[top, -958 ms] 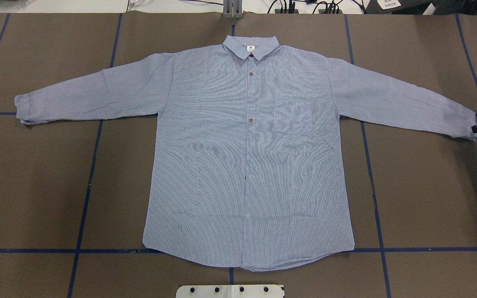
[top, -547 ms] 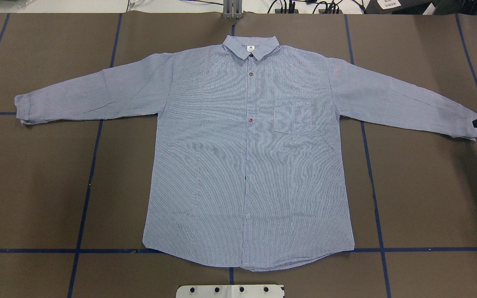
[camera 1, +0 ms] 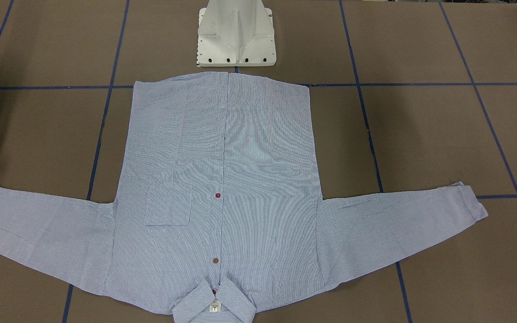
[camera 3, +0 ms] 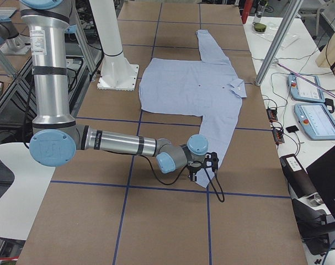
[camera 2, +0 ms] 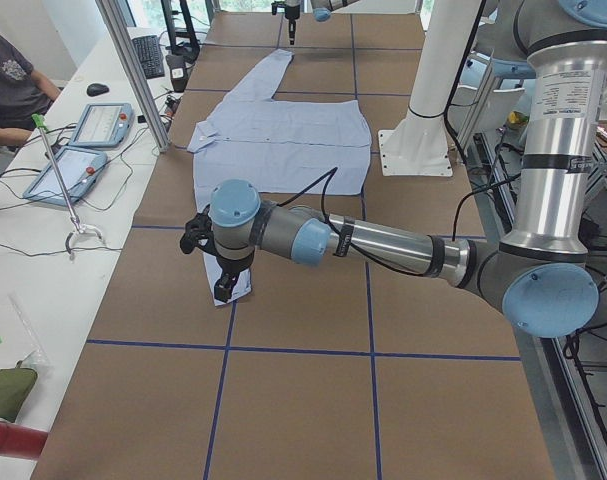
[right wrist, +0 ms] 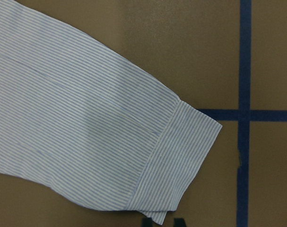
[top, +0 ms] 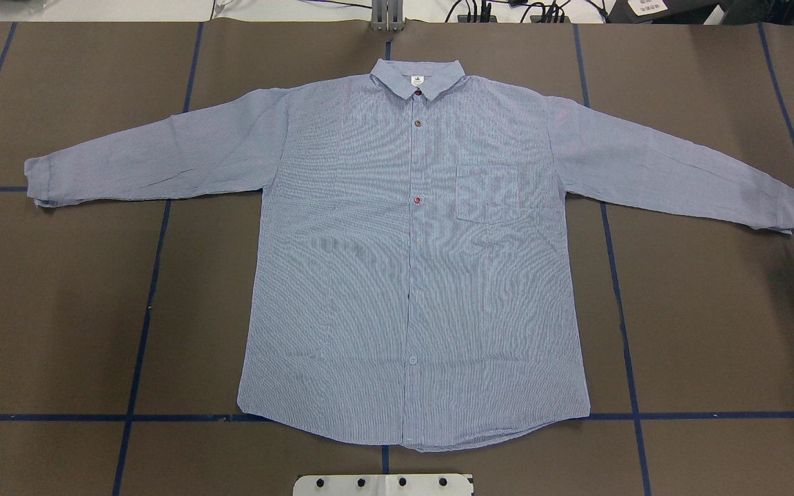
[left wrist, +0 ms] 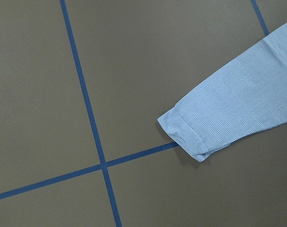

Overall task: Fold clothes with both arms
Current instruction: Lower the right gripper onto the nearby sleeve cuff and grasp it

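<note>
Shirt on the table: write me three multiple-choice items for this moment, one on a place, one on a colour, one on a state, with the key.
1. Seen from the robot's base, the collar of the shirt lies:
A at the near end; B at the far end; C off to one side.
2. The button level with the chest pocket is:
A red; B black; C yellow.
3. The shirt is:
A folded in half; B bunched in a heap; C spread flat, front up, sleeves out.

Key:
1 B, since the front-facing view has the base at the top and the collar at the bottom.
2 A, since it shows red in the overhead view.
3 C, since both views show it smooth and opened out.
</note>
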You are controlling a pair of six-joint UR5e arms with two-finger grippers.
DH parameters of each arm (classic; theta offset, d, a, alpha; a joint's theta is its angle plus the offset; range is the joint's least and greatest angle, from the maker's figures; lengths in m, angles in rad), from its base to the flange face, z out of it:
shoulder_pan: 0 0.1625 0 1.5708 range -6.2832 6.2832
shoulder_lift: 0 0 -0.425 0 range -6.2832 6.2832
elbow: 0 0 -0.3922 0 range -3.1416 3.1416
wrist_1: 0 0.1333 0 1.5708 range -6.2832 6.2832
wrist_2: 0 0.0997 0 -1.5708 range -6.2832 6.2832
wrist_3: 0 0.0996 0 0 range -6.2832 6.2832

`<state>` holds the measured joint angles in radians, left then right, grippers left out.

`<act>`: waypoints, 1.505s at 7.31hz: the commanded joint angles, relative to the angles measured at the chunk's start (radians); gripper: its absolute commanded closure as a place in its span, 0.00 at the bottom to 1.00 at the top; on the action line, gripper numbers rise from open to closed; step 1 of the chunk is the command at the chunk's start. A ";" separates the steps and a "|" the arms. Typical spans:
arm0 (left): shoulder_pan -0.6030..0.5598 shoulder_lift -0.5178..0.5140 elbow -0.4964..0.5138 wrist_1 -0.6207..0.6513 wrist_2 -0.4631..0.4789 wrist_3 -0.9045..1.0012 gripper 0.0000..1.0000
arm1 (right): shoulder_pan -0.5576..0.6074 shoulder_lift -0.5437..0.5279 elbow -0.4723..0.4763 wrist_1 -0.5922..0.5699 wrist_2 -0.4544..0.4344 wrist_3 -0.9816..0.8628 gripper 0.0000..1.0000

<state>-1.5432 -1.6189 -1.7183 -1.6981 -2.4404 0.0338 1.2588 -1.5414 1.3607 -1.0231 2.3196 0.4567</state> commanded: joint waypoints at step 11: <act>0.000 -0.001 -0.015 0.000 -0.002 -0.008 0.00 | -0.045 0.047 -0.072 -0.020 -0.042 -0.003 0.46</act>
<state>-1.5432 -1.6199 -1.7333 -1.6981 -2.4423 0.0261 1.2146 -1.4935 1.2894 -1.0431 2.2780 0.4564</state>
